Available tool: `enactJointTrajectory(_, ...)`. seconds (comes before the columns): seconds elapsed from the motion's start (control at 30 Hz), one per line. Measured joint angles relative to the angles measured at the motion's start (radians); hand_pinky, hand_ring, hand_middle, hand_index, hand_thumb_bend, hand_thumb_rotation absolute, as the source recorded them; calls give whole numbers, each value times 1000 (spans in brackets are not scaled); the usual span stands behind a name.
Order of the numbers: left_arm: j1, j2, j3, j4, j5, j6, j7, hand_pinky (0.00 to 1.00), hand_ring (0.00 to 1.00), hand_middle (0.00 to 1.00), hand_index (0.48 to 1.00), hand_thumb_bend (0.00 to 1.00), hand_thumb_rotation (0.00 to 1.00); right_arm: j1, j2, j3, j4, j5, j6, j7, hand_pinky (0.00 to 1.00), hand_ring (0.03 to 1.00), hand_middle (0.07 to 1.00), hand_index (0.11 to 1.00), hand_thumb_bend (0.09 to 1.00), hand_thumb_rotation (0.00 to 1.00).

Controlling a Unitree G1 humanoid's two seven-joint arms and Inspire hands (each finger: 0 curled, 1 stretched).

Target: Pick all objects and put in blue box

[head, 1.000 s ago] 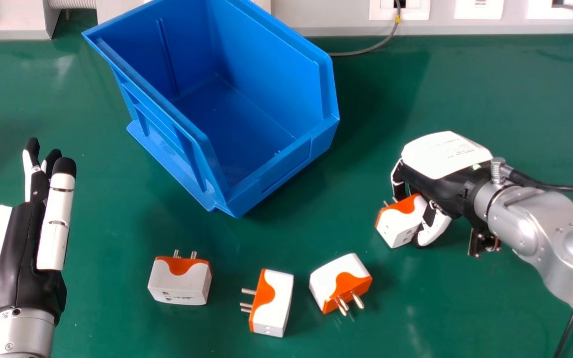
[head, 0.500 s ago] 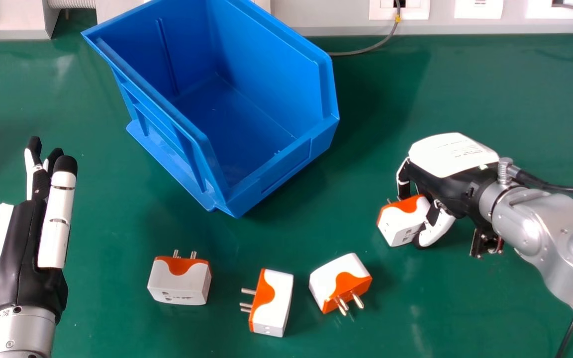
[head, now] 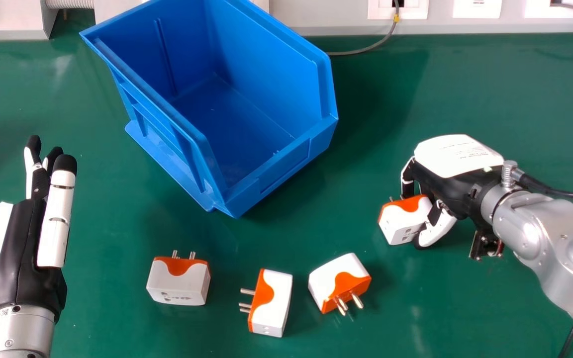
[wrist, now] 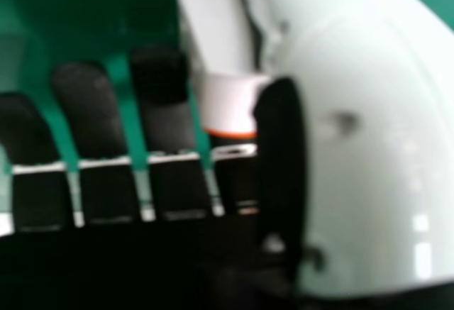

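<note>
On a green table (head: 465, 89), I see a blue box (head: 266, 171) with its open top facing up. To the box's right and nearer the robot, the right hand (head: 455, 191) is clamped on a white-and-orange plug (head: 401, 223), thumb on one side, curled fingers on the other. Three similar plugs lie on the robot's side of the box: the first plug (head: 179, 286) slightly left of its near corner, the second plug (head: 275, 303) slightly right, the third plug (head: 334, 283) farther right. The left hand (head: 18, 248), fingers straight and relaxed, is left of the box.
</note>
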Motion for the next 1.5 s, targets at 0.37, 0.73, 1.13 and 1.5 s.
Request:
enactJointTrajectory(0.37, 0, 0, 2, 0, -1, 1, 0, 1000, 1000, 1000, 1000, 418, 1000, 35, 34, -73, -17, 105, 77, 49, 143, 200, 263, 469, 480, 146)
enactJointTrajectory(0.73, 1, 1, 4, 0, -2, 1, -2, 1000, 1000, 1000, 1000, 411, 1000, 39, 52, -110, -36, 169, 166, 113, 93, 151, 218, 469, 482, 154)
enactJointTrajectory(1.13, 2, 5, 5, 0, -4, 1, -3, 1000, 1000, 1000, 1000, 409, 1000, 44, 52, -106, -49, 159, 174, 114, 82, 142, 209, 469, 483, 157)
enactJointTrajectory(1.5, 1, 10, 7, 3, -18, 1, -19, 1000, 1000, 1000, 1000, 409, 1000, 44, 51, -121, -53, 186, 175, 142, 248, 313, 377, 481, 482, 162)
